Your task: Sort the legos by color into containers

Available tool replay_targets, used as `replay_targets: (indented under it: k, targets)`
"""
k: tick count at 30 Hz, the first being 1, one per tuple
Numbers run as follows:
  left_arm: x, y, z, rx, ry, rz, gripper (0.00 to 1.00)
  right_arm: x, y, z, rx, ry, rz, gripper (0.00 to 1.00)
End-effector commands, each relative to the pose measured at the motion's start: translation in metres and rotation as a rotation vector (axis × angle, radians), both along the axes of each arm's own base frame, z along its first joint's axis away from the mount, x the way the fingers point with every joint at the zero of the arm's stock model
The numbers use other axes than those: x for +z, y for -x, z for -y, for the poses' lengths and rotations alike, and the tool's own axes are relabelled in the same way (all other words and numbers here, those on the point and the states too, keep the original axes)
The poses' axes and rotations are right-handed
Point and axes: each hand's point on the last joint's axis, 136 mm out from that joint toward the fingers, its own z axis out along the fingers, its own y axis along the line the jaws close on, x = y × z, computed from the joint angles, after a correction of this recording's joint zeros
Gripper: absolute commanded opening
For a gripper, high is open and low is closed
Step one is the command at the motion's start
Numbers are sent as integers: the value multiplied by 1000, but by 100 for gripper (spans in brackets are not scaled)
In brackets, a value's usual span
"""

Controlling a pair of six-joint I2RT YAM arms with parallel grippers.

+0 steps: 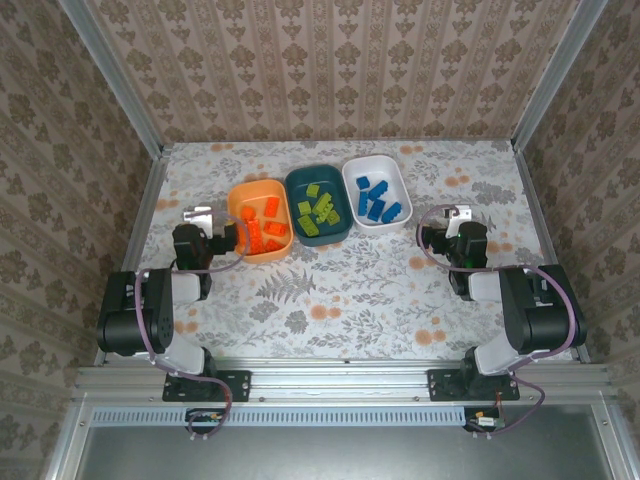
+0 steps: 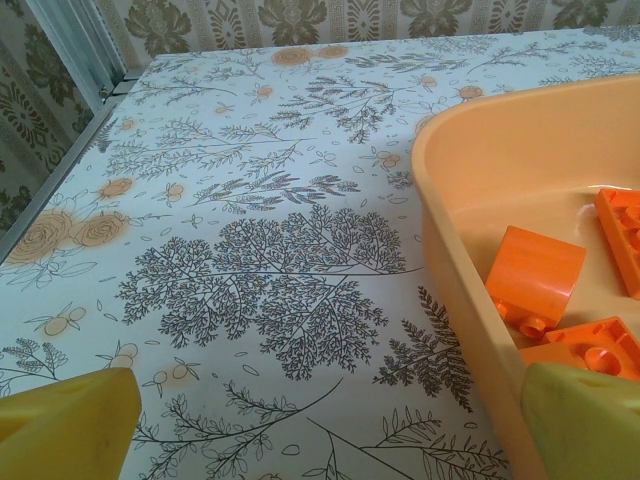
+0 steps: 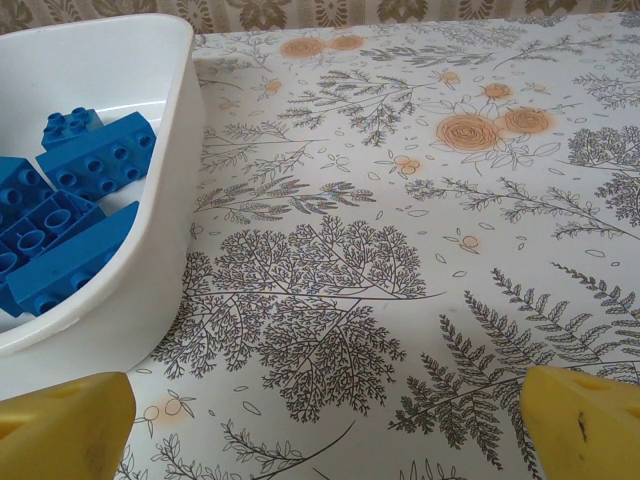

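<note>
Left end effector (image 1: 200, 215) beside orange dish (image 1: 240, 191); right end effector (image 1: 455, 213) beside white dish (image 1: 375, 160).

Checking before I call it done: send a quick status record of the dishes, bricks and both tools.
orange dish: left of the row, holds orange bricks
teal dish: middle, holds green bricks
white dish: right of the row, holds blue bricks
left tool: open, empty, low at the orange dish's left side
right tool: open, empty, low at the white dish's right side
sort: looks done, with no mixed colours seen in any dish
</note>
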Motion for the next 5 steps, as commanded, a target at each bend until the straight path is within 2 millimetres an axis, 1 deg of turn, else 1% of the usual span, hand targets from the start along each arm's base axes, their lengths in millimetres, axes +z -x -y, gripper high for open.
replay_targets:
  k: [1,5]
  targets:
    - [0,0,2,-12,-19,8,100,12,-8,3,-10,21,41,100]
    - [0,0,2,-13,-21,10,100,14,-6,3,-11,21,51,100]
